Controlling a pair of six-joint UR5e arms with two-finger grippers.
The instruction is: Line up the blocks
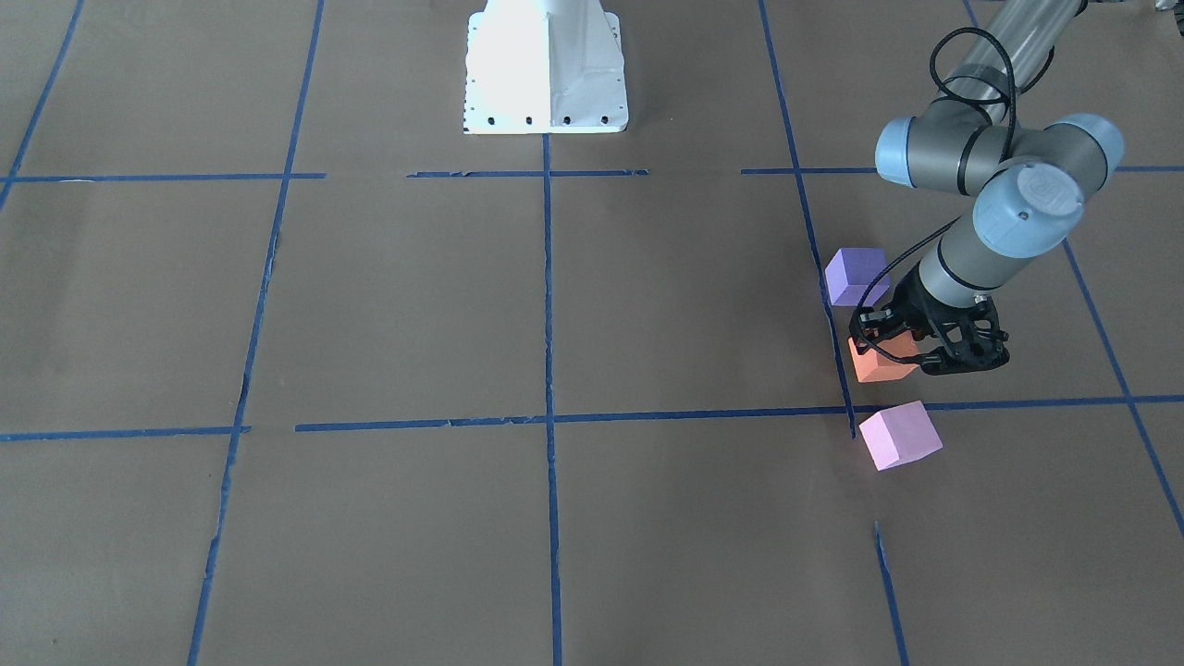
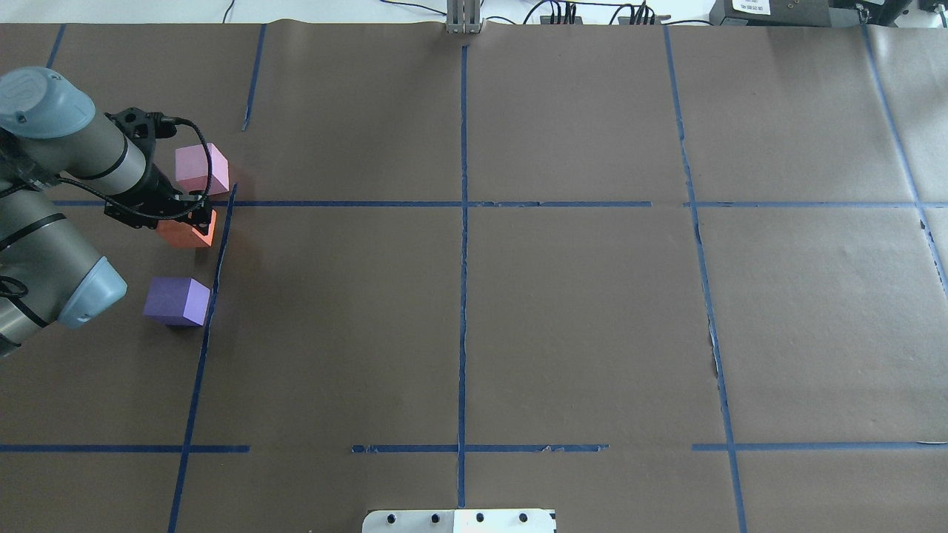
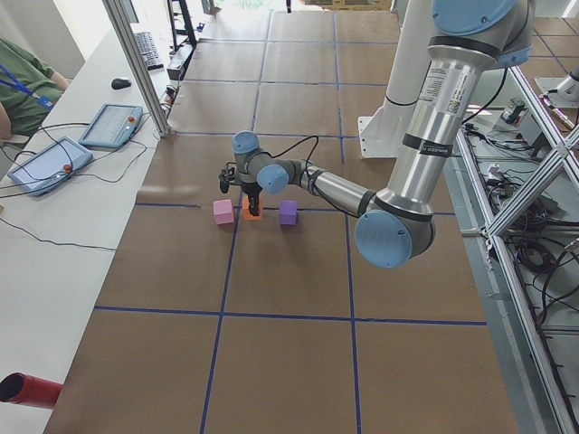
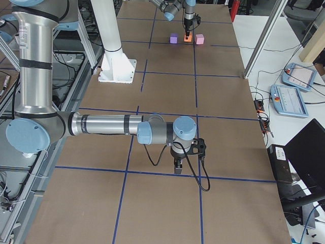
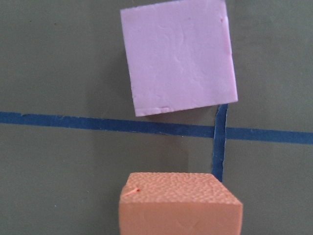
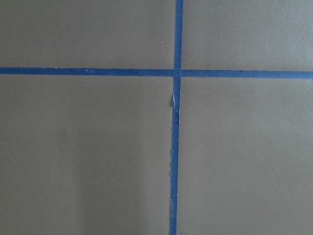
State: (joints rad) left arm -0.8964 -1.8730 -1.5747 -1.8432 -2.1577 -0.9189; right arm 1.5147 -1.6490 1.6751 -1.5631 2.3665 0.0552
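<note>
Three blocks lie in a rough row beside a blue tape line. The orange block (image 1: 877, 368) (image 2: 185, 235) is in the middle, the violet-purple block (image 1: 857, 275) (image 2: 176, 300) is nearer the robot, and the pale pink block (image 1: 899, 436) (image 2: 201, 169) is farther away. My left gripper (image 1: 895, 351) (image 2: 194, 218) points down onto the orange block, jaws closed around it, at table level. The left wrist view shows the orange block (image 5: 180, 205) close below and the pink block (image 5: 179, 56) beyond a tape line. My right gripper (image 4: 177, 168) shows only in the exterior right view; I cannot tell whether it is open or closed.
Brown paper with a blue tape grid (image 2: 463, 203) covers the table. The white robot base (image 1: 546, 69) stands at the middle of the robot's side. The right wrist view shows only a tape crossing (image 6: 177, 72). Operator tablets (image 3: 110, 125) lie on the side bench.
</note>
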